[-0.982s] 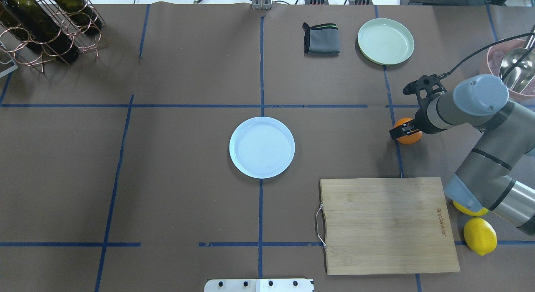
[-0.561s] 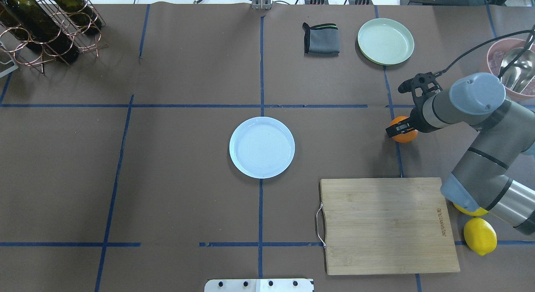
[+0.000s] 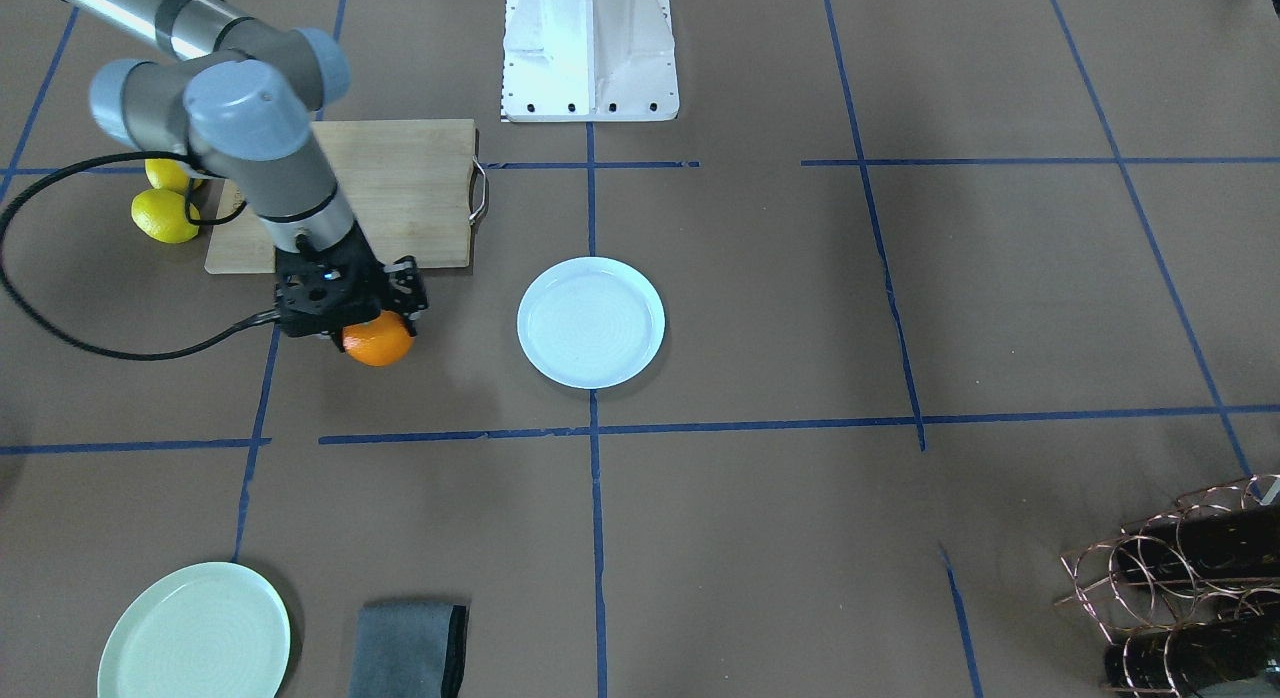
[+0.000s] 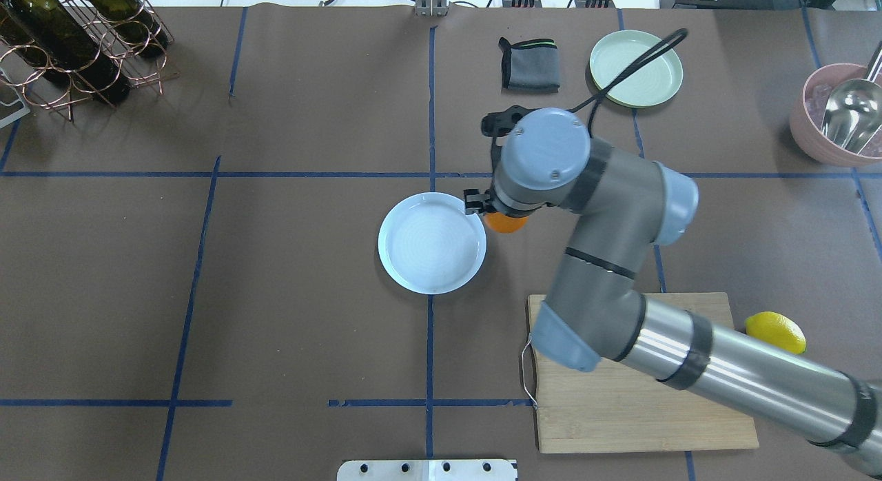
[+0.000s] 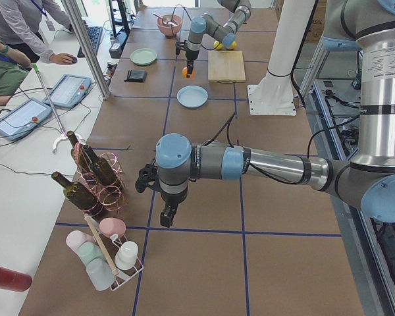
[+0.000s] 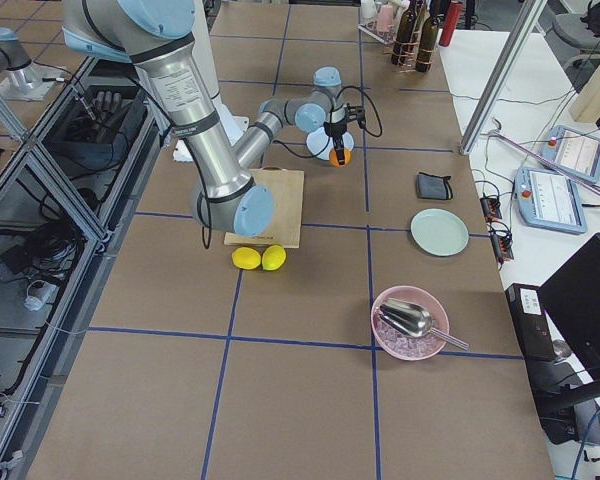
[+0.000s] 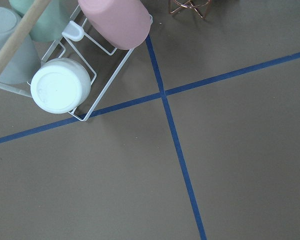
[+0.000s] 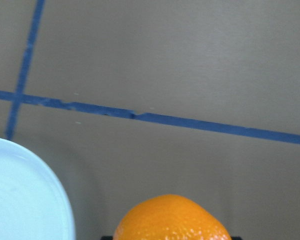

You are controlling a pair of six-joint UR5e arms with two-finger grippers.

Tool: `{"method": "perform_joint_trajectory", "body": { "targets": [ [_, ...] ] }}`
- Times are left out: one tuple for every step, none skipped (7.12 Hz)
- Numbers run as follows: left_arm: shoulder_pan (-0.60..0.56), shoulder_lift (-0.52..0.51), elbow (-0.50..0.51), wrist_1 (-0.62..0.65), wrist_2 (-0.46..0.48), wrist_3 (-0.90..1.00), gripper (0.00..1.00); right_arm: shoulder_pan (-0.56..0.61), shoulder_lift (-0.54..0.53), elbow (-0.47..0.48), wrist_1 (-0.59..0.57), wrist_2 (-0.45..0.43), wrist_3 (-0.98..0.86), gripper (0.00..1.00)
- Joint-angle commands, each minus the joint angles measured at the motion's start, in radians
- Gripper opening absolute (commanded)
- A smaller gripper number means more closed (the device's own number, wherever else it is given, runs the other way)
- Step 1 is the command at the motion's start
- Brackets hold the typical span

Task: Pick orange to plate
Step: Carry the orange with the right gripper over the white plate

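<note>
The orange (image 4: 508, 224) is gripped in my right gripper (image 4: 497, 216), which is shut on it, mostly hidden beneath the wrist. In the overhead view it hangs just off the right rim of the white, blue-tinted plate (image 4: 431, 242) at the table's centre. The right wrist view shows the orange (image 8: 172, 219) at the bottom and the plate (image 8: 25, 192) at lower left. From the front, the orange (image 3: 378, 343) sits under the black fingers (image 3: 398, 300), left of the plate (image 3: 590, 323). My left gripper (image 5: 167, 214) hovers far off near the bottle rack; I cannot tell its state.
A bamboo cutting board (image 4: 620, 412) lies under the right arm, with a lemon (image 4: 775, 331) beside it. A mint-green plate (image 4: 635, 67), grey cloth (image 4: 529, 64) and pink bowl with scoop (image 4: 837, 116) are at the back right. A bottle rack (image 4: 76, 47) stands back left, a cup rack (image 7: 65, 75) near the left wrist.
The right arm has carried the orange leftward, from by the right tape line to just beside the white plate's right rim. The gripper stays shut on it.
</note>
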Motion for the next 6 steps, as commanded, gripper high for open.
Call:
{"method": "perform_joint_trajectory", "body": {
  "targets": [
    [0.0,-0.002,-0.003,0.001,0.0,0.001,1.0,-0.078,0.15,-0.16,-0.025,-0.084,0.09,0.0],
    [0.0,-0.002,-0.003,0.001,0.0,0.001,1.0,-0.096,0.149,-0.162,-0.025,-0.092,0.092,0.0],
    [0.0,-0.004,-0.002,0.001,-0.002,0.001,1.0,-0.107,0.147,-0.167,-0.023,-0.097,0.093,0.0],
    [0.0,-0.004,-0.003,0.001,-0.002,0.001,1.0,-0.115,0.15,-0.17,-0.022,-0.103,0.093,0.0],
    [0.0,-0.004,-0.002,0.001,-0.002,0.001,1.0,-0.121,0.15,-0.17,-0.022,-0.103,0.098,0.0],
    [0.0,-0.004,-0.002,0.001,-0.002,0.003,1.0,-0.123,0.15,-0.174,-0.022,-0.103,0.097,0.0]
  ]
}}
